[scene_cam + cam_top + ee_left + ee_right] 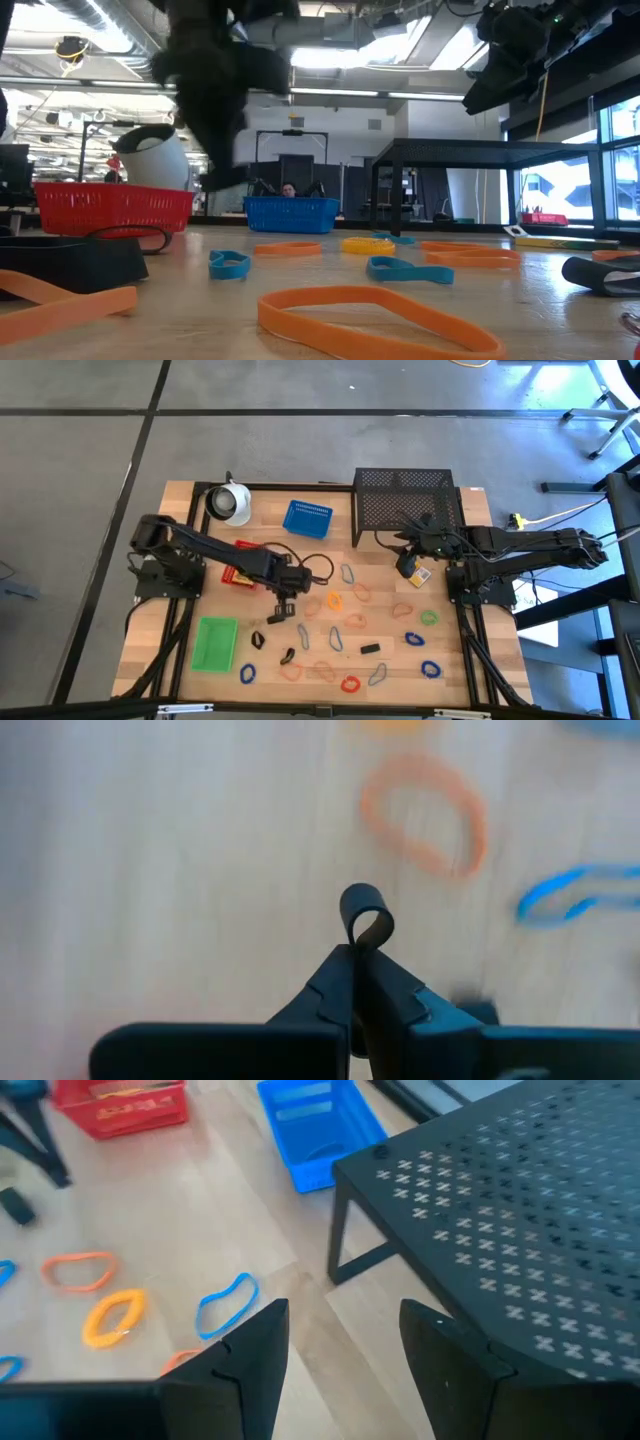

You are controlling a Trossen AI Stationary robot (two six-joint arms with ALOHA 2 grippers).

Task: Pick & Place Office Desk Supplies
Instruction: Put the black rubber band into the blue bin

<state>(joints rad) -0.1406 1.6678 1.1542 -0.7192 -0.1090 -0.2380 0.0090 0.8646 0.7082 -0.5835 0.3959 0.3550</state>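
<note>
left gripper [356,955]: fingers pressed together, pinching a small black band [365,915]; its loop sticks out just past the fingertips, lifted off the table [190,495]
right gripper [340,1345]: fingers parted, nothing between them; hangs beside the black mesh rack [500,1200], waiting
yellow box [419,573]: on the table near the right gripper, not held
red tray [243,560]: behind the left gripper, partly hidden by the arm; something yellow inside, can't tell what
blue tray [306,519]: well beyond the left fingers, looks empty
green tray [215,643]: off to the side of the left fingers, looks empty
bands [335,603]: many coloured loops scattered ahead of and around the left fingers, all loose on the wood
clips [371,648]: black and grey ones lying among the bands
progress: early, judged; one band in the grip, nearly everything unsorted
left to do: carry the band to a tray, then the other bands, clips and box
</note>
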